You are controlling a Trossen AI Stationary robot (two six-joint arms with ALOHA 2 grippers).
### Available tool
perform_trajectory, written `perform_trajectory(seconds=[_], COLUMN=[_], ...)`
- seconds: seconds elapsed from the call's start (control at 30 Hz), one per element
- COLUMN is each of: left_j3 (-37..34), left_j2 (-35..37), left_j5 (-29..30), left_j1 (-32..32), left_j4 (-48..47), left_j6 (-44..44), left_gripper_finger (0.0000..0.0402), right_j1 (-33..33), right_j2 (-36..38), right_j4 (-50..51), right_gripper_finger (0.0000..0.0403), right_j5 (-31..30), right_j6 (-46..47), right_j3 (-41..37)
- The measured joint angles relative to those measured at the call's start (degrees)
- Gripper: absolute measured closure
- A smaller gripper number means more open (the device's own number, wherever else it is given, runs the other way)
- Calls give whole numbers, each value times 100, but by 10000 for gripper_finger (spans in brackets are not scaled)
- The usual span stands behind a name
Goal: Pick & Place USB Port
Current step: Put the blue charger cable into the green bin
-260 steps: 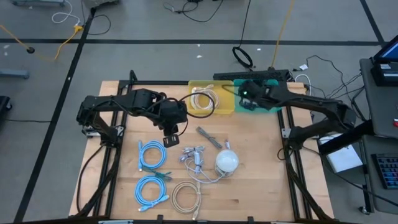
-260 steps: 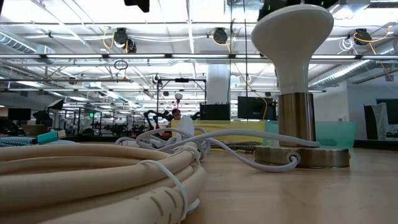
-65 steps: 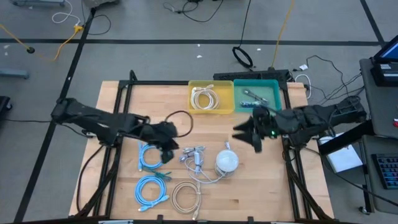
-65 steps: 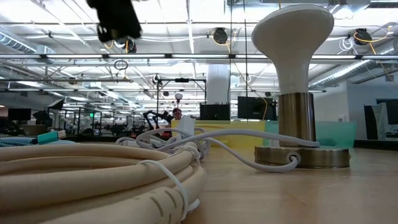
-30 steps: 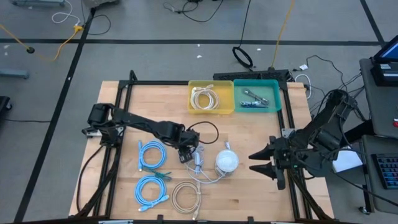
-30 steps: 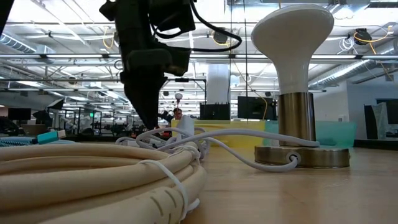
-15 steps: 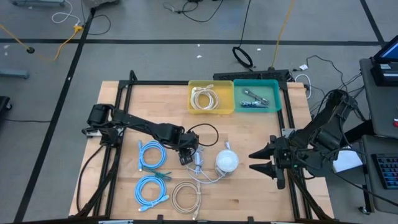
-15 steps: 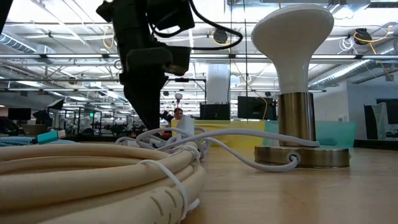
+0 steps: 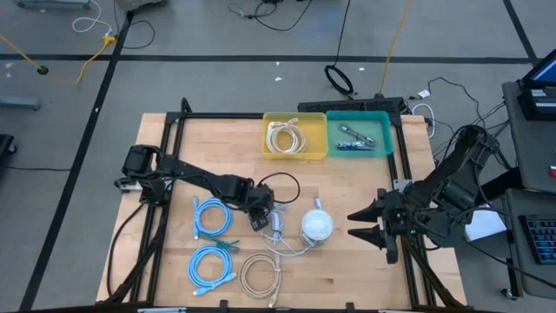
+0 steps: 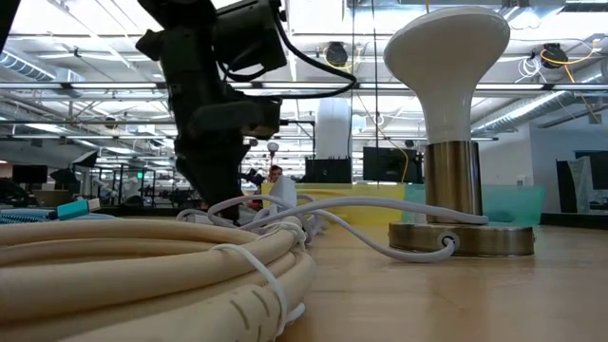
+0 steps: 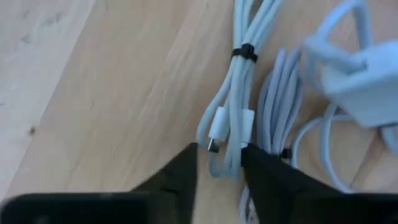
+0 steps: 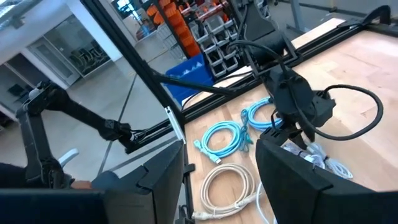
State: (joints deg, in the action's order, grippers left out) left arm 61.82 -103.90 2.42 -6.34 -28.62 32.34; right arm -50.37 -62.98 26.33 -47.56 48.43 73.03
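Near the table's middle, the left gripper (image 9: pixel 260 219) straddles, fingers spread, one of seemingly two white cable bundles (image 11: pixel 239 118); right gripper (image 9: pixel 358 224) waits open.

Robotics lab / industrial hall: exposed ceiling trusses (image 10: pixel 313 85) with hanging lights, taped concrete floor (image 9: pixel 217 78), loose floor cables (image 9: pixel 343 78), orange parts racks (image 12: pixel 205 22), monitors (image 10: pixel 385 163) behind the desk (image 9: pixel 365 269).

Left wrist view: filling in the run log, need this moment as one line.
left end effector: open, straddling white USB cable on table | right end effector: open, idle at right table edge | nothing held
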Motion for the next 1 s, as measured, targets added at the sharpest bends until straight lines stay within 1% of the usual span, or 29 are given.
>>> perform_trajectory(seconds=[0.1, 0.13, 0.3, 0.4, 0.6, 0.7, 0.8, 0.87, 0.93, 1.0], left_j3=[0, 0, 0, 0, 0, 0, 0, 0, 17, 17], left_j2=[1, 4, 82, 301, 1205, 1838, 2418, 2705, 2834, 2841], left_j5=[-82, -141, -326, -206, 669, 1171, 1752, 2034, 2071, 1934], left_j1=[59, 74, 75, 72, 207, 257, 220, 146, 78, -5], left_j4=[33, 59, 91, 42, 62, 400, 1260, 2214, 3371, 4463], left_j6=[77, 78, 278, 490, 915, 1125, 1237, 1115, 835, 603], left_gripper_finger=[365, 380, 390, 390, 390, 390, 390, 390, 390, 390], right_j1=[1, 2, 2, 2, 3, 7, 78, 274, 549, 869], right_j2=[2, 2, 2, 2, 3, -1, 2, 7, 26, 30], right_j4=[0, -3, -72, -83, -178, -342, -839, -1384, -2236, -3513], right_gripper_finger=[211, 211, 211, 211, 211, 211, 209, 206, 201, 197], right_j5=[-66, -65, -65, -65, -99, -449, -951, -1079, -1073, -880], right_j6=[-1, -1, 23, 34, 38, 168, 370, 498, 509, 151], right_j3=[1, 0, 2, 2, -48, -257, -660, -1001, -1399, -1783])
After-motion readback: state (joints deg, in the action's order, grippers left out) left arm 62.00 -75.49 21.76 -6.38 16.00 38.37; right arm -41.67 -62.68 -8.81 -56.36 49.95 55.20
